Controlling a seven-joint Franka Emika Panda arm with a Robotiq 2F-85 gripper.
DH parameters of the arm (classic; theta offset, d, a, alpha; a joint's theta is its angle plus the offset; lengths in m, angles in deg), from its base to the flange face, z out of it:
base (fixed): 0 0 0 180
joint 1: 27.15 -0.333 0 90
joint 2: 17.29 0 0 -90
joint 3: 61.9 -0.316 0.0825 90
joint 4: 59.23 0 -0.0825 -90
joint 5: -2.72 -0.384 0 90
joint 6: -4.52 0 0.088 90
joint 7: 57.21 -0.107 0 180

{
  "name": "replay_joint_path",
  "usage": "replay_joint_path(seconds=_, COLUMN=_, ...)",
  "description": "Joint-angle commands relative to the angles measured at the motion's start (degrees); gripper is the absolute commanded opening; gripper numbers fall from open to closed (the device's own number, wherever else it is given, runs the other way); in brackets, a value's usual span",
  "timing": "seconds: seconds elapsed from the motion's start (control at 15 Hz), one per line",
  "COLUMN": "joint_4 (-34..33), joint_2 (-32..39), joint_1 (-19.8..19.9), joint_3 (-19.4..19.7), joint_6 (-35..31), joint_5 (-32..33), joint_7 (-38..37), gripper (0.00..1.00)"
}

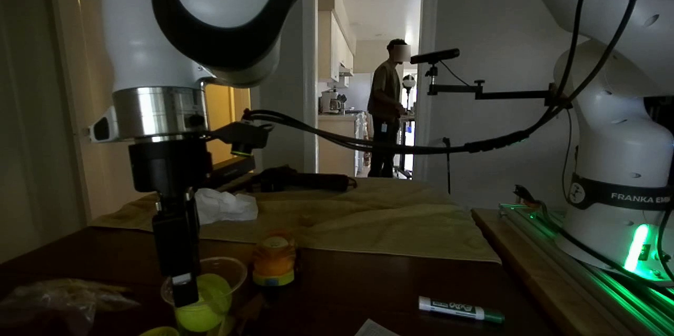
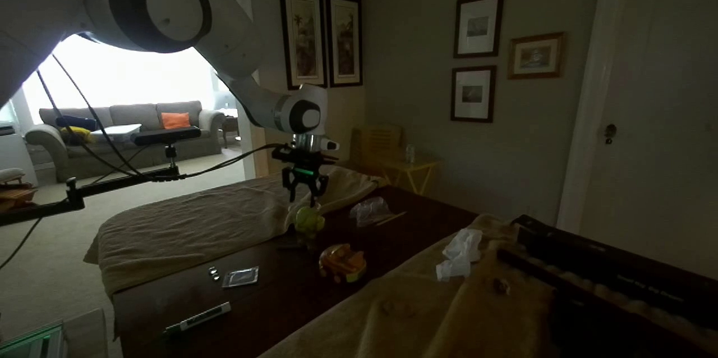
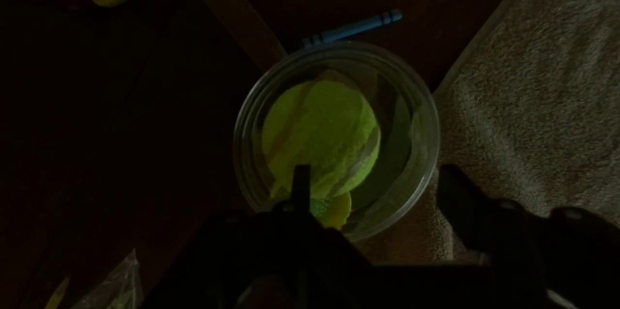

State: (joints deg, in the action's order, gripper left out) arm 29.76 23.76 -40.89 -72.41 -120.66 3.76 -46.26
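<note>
Black two-finger gripper (image 2: 303,199) spread and empty above fuzzy yellow-green tennis ball (image 3: 322,127) inside clear round plastic cup (image 3: 430,154); wrist view shows one finger (image 3: 301,183) over the ball, one beyond the rim, so descending off-centre could tip the cup.

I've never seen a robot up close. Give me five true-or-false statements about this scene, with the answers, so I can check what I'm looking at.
1. A tennis ball sits inside the clear plastic cup. True.
2. The gripper is clamped shut on the ball. False: the gripper is open, its jaws apart.
3. A dry-erase marker with a green cap lies on the table. True.
4. The blue crayon is inside the cup. False: the blue crayon lies outside it, close by the rim.
5. A person stands in the background. True.
</note>
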Motion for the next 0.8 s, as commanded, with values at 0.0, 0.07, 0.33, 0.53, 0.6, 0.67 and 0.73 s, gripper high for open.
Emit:
replay_joint_path(seconds=0.0, joint_4=-0.74, joint_2=0.09, joint_1=0.28, joint_3=-0.27, joint_6=0.85, joint_5=0.44, joint_7=0.08, gripper=0.69)
replay_joint_path(seconds=0.07, joint_4=-0.61, joint_2=-0.13, joint_1=0.29, joint_3=-0.24, joint_6=0.83, joint_5=0.49, joint_7=0.04, gripper=0.69)
replay_joint_path(seconds=0.33, joint_4=0.55, joint_2=-1.18, joint_1=0.26, joint_3=-0.01, joint_6=0.39, joint_5=0.61, joint_7=-0.48, gripper=0.69)
replay_joint_path(seconds=0.53, joint_4=1.54, joint_2=-1.94, joint_1=0.53, joint_3=0.26, joint_6=-0.26, joint_5=0.42, joint_7=-1.06, gripper=0.69)
replay_joint_path(seconds=0.6, joint_4=1.97, joint_2=-2.45, joint_1=0.56, joint_3=0.42, joint_6=-0.66, joint_5=0.50, joint_7=-1.32, gripper=0.69)
replay_joint_path(seconds=0.67, joint_4=2.16, joint_2=-2.66, joint_1=0.59, joint_3=0.55, joint_6=-0.63, joint_5=0.52, joint_7=-1.52, gripper=0.65)
replay_joint_path(seconds=0.73, joint_4=2.35, joint_2=-2.80, joint_1=0.65, joint_3=0.63, joint_6=-0.65, joint_5=0.43, joint_7=-1.65, gripper=0.66)
